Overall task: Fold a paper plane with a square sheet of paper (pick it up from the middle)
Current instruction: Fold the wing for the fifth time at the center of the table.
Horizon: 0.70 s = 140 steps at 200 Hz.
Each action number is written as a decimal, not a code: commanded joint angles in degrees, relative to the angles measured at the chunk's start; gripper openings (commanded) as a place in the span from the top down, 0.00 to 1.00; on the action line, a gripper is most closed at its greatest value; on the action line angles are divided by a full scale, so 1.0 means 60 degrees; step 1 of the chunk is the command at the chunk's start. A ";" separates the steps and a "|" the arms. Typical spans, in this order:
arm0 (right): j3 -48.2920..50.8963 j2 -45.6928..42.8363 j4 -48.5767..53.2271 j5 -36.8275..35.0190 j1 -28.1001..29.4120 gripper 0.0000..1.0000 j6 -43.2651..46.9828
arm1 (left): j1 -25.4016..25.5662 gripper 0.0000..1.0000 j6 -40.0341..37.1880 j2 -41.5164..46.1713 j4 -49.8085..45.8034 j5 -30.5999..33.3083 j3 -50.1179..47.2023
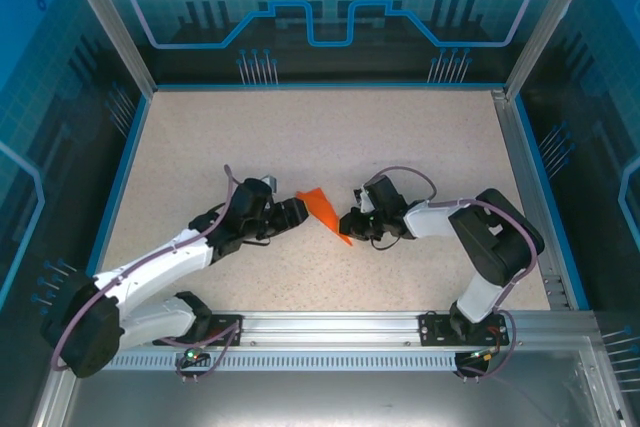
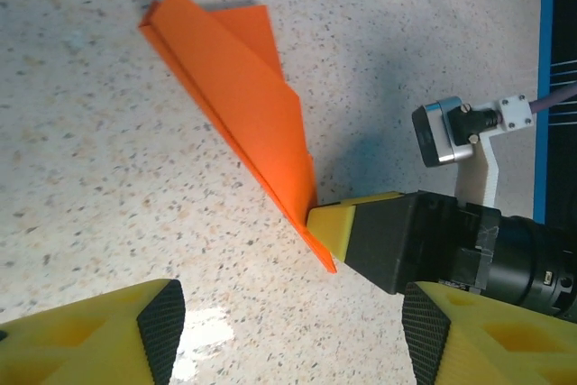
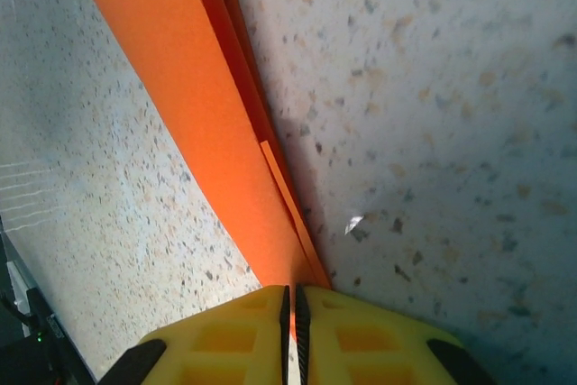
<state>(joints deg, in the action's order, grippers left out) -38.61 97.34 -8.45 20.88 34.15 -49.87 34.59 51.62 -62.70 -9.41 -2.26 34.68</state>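
Centre of the table [image 1: 300,137], the plane [image 1: 322,209] sits raised on its folds, nose toward 5 o'clock. The right gripper [image 1: 347,224] pinches that nose; in the wrist view its fingers [image 3: 243,331] press together on the orange edge [image 3: 198,87]. At the plane's 9 o'clock, the left gripper [image 1: 298,209] stands spread, pads [image 2: 162,317] wide apart, clear of the paper [image 2: 243,96].
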 commanded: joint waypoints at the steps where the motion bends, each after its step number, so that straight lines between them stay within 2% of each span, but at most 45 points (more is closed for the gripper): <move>1: 0.0547 -0.0033 0.1679 -0.0222 0.0415 0.86 -0.0490 | 0.0060 0.30 0.0279 0.0647 -0.0383 0.0453 -0.0167; 39: 0.0310 -0.0798 0.1870 -0.0178 0.0453 0.84 -0.0482 | 0.0055 0.27 0.0239 0.0459 -0.0332 0.0420 -0.0080; 66: -0.0054 -0.1914 0.2528 -0.0760 0.0292 0.80 0.0043 | 0.0235 0.28 -0.0023 -0.0252 -0.0445 0.0379 0.0390; 88: 0.0007 -0.2873 0.2713 -0.1154 -0.0224 0.74 0.0378 | 0.0351 0.26 0.0046 -0.0820 -0.0603 0.0612 0.0723; 104: 0.0361 -0.3418 0.2567 -0.1368 -0.0779 0.67 0.0373 | 0.0480 0.25 0.0011 -0.1478 -0.1427 0.0875 0.1439; 140: 0.0726 -0.3490 0.2698 -0.0904 -0.1932 0.65 0.0689 | 0.1026 0.23 0.0034 -0.3302 -0.3134 0.1585 0.3299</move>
<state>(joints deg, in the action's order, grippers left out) -36.49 75.85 4.73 14.83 25.78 -48.16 38.46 52.42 -77.58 -20.08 3.11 48.27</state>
